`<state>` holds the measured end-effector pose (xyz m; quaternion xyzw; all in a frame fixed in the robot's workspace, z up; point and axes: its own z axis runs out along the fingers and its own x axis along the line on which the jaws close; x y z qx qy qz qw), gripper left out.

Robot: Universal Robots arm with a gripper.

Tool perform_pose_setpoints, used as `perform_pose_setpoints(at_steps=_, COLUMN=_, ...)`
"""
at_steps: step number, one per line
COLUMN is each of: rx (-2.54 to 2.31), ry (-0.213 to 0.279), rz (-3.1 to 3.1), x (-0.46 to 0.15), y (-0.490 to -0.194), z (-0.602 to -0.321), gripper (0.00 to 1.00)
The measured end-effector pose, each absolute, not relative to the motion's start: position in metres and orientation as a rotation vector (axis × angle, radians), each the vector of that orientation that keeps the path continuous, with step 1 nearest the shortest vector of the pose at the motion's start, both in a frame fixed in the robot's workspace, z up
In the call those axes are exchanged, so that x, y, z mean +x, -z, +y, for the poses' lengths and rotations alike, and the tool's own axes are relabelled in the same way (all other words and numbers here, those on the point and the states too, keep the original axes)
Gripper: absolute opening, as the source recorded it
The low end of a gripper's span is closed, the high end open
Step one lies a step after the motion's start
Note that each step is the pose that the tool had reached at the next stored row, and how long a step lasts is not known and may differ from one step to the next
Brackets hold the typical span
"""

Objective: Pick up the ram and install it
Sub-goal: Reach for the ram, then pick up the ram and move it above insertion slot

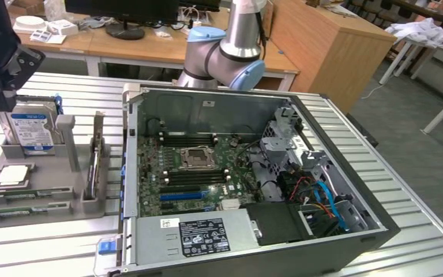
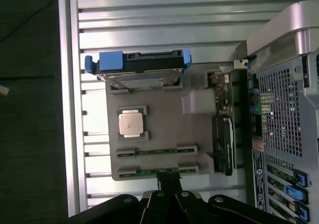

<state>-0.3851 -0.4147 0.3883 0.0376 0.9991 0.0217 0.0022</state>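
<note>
Over the grey tray [image 2: 164, 119], closed empty fingers [image 2: 168, 178] hover above the ram [image 2: 147, 172]: likely light, stiff, fragile; grip long edges mid-length.

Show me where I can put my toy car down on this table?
The table is bare in front of the grey tray and on the exterior view's right of the computer case. The tray and the case's inside are crowded.

The ram [image 2: 145, 172] is a green strip on a plain grey tray [image 1: 48, 205]. At the exterior view's left, the hard drive [image 1: 30, 128] is silver with a blue label. The motherboard [image 1: 194, 176] is green, the table [image 1: 406, 190] ribbed silver, and the arm's joint cap [image 1: 206, 33] pale blue.
</note>
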Motion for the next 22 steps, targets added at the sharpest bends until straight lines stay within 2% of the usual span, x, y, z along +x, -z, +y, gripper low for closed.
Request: perform_pose_setpoints(at_steps=22, rx=0.062, ry=-0.068, rz=3.137, x=-0.3852, y=-0.3883, z=-0.4185, gripper=0.11)
